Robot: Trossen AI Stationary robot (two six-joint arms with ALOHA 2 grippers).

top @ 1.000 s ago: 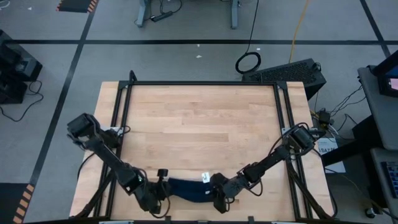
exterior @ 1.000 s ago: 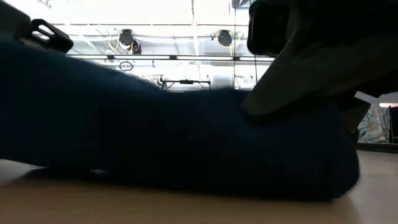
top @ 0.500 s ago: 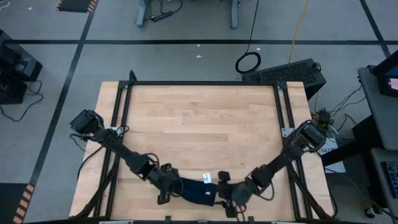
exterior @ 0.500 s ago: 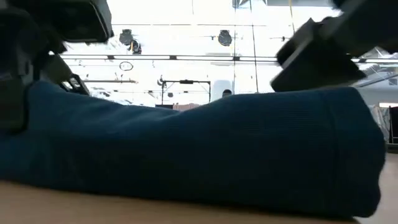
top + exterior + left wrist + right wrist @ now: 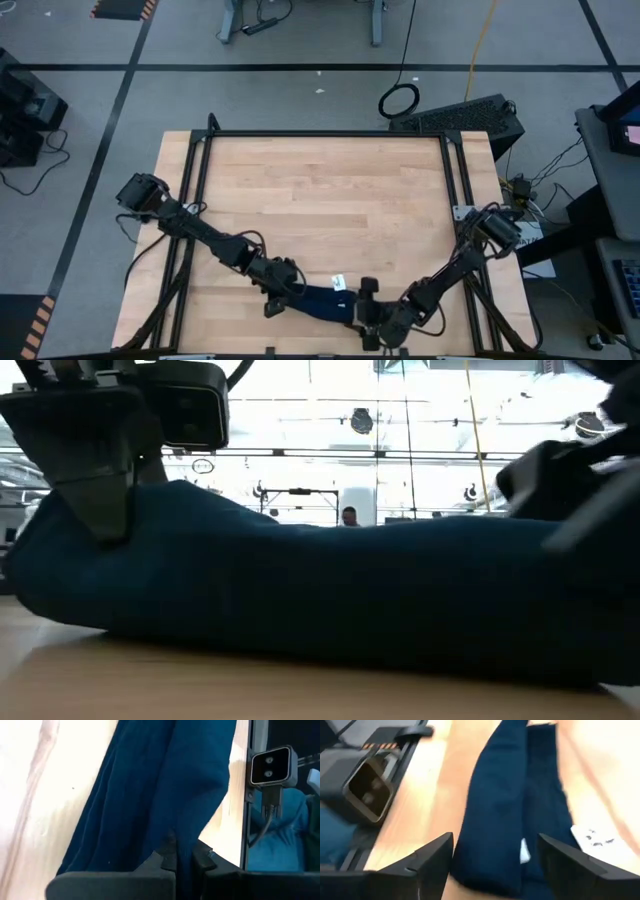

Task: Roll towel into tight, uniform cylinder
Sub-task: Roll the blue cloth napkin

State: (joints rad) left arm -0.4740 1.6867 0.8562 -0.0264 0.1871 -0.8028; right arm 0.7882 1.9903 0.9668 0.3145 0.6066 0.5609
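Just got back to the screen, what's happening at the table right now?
Both arms are working a navy towel near the table's front edge. The towel is already bunched into a long, narrow roll with its white tag showing. The left gripper is shut on the towel's left end. The right gripper is open at the right end, fingers either side of the roll.

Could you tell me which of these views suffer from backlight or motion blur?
Low view: bright ceiling lights behind leave the towel nearly a silhouette. Right wrist view: smeared by motion, the towel's white tag unreadable, but open right claw sharp-edged. Left wrist view: table washed out by glare. High view: evenly lit, sharp.
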